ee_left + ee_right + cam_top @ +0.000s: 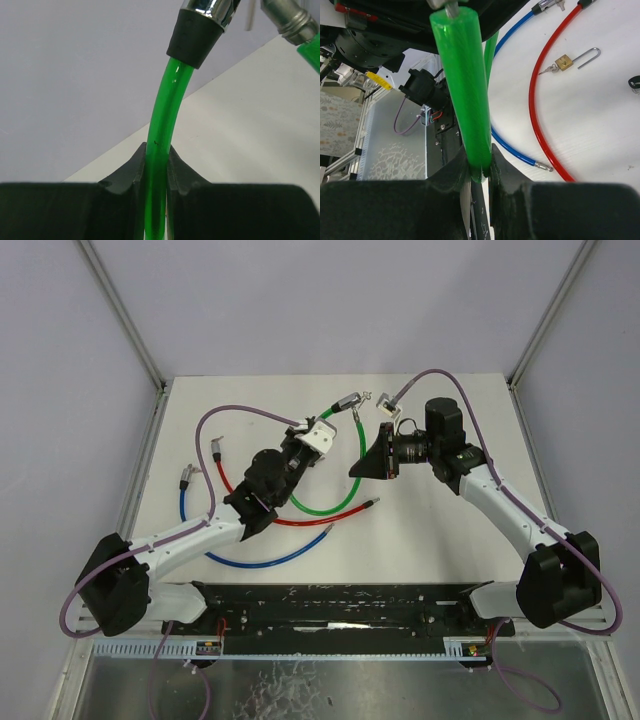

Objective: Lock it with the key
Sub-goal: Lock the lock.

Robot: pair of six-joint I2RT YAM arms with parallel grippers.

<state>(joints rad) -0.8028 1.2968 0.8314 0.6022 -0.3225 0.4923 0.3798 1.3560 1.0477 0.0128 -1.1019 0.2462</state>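
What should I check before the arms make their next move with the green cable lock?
1. Left gripper grip on the green cable: ok, shut on it below the black collar.
2. Right gripper grip on the green cable: ok, shut on it near its chrome tip.
3. Chrome tip of the cable joined to the lock body: not ok, they sit apart.
4. Key seated in the lock: cannot tell, too small to see.
5. Red cable and blue cable clear of the grip: ok, both lie on the table.
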